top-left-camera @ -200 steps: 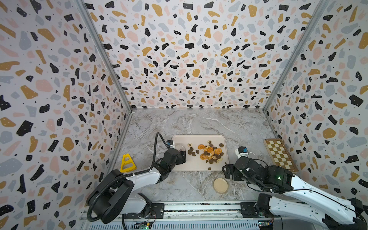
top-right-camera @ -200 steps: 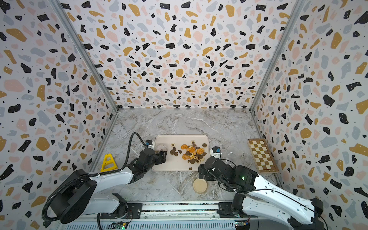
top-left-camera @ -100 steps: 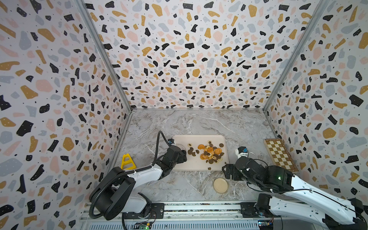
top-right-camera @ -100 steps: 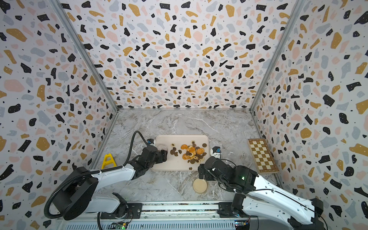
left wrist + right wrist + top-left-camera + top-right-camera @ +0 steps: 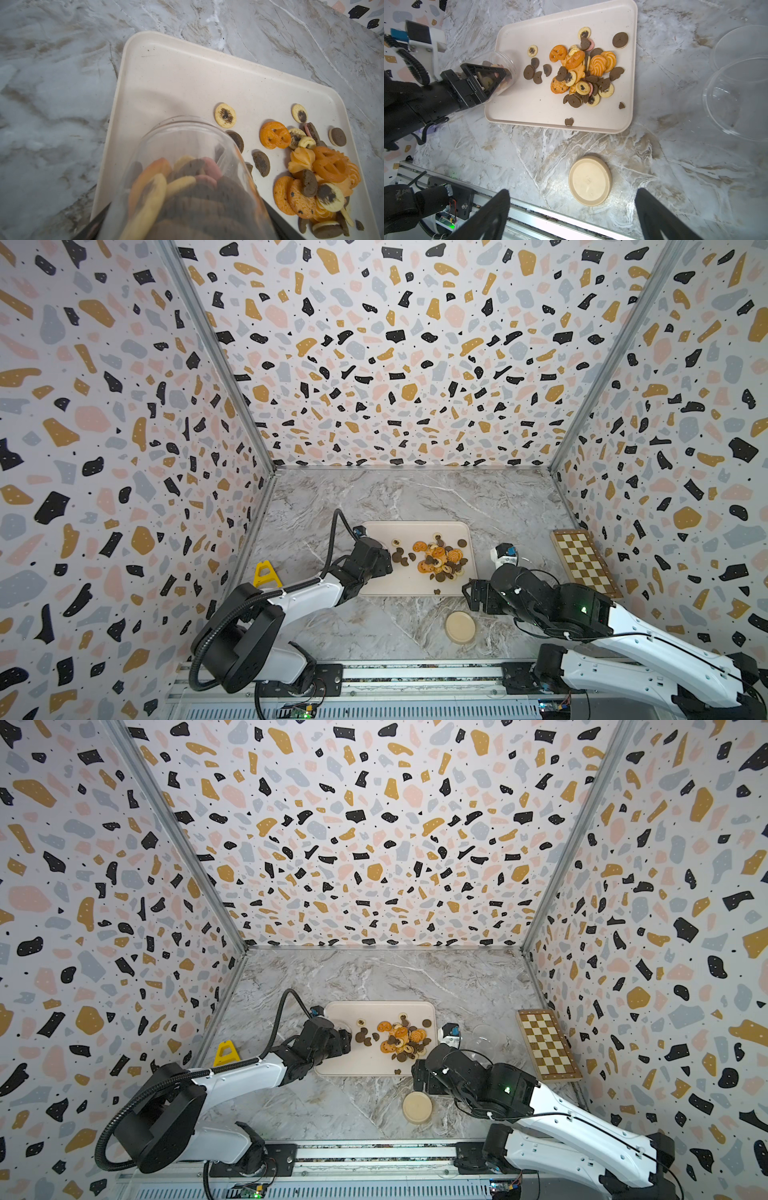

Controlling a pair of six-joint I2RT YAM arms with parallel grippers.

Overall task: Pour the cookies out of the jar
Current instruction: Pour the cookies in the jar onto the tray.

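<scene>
The tray [image 5: 415, 585] sits mid-table, and its low rim is my first worry. One broken piece already lies close to the near edge, so a sudden dump could send biscuits skating onto the marble. The jar [image 5: 508, 60] lies almost on its side over the tray's left end, mouth toward the pile. It is smooth clear plastic, and I judge that a fast wrist roll could let it twist in the grip. Most of the cookies [image 5: 581, 72] are heaped on the tray's right half, but a good stack sits inside the jar. They look packed flat together and might bridge at the mouth, though the left wrist view is too blurred there to be sure.

My left arm reaches low and forward, wrist rolled to hold the jar near horizontal. The left gripper [image 5: 500, 76] is clamped around the jar's body. The right gripper [image 5: 573, 193] hangs near the lid [image 5: 589, 180], jaws wide apart, holding nothing.
</scene>
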